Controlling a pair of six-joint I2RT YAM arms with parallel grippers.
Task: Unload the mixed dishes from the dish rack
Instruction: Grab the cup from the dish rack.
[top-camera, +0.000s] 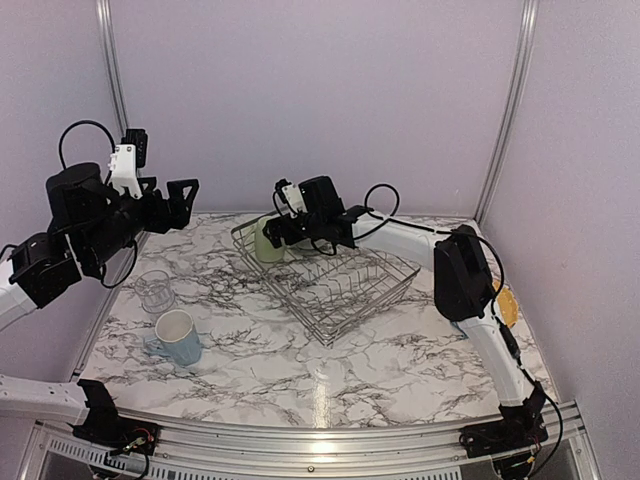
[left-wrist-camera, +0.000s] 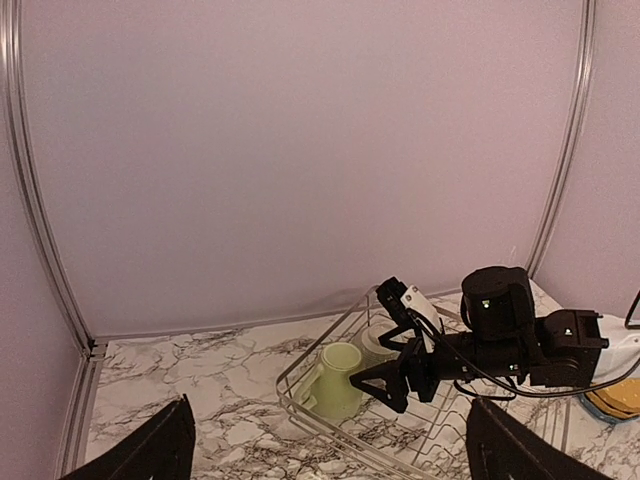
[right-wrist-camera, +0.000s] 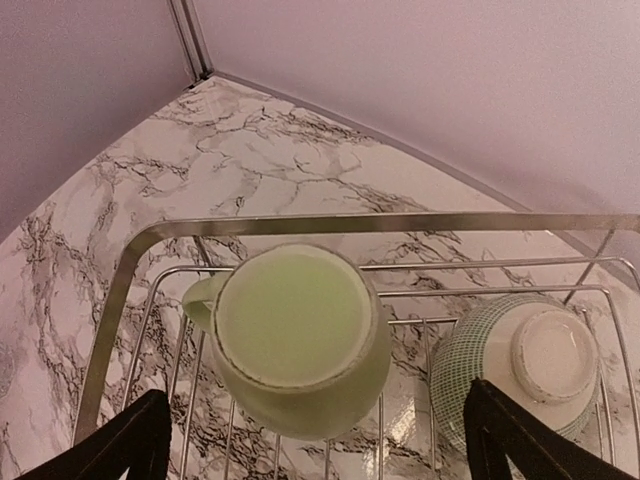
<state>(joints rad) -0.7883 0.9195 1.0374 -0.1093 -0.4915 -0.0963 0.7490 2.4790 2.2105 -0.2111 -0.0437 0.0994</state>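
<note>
Right wrist: pale green cup (right-wrist-camera: 295, 335) stands vertical, handle left.

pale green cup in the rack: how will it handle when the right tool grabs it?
Likely rigid ceramic: the pale green cup looks smooth, so it may slip under a light squeeze. It seems to sit base up on the dish rack wires, so it could rock or snag when lifted. Its side handle probably shifts the balance a little.
</note>
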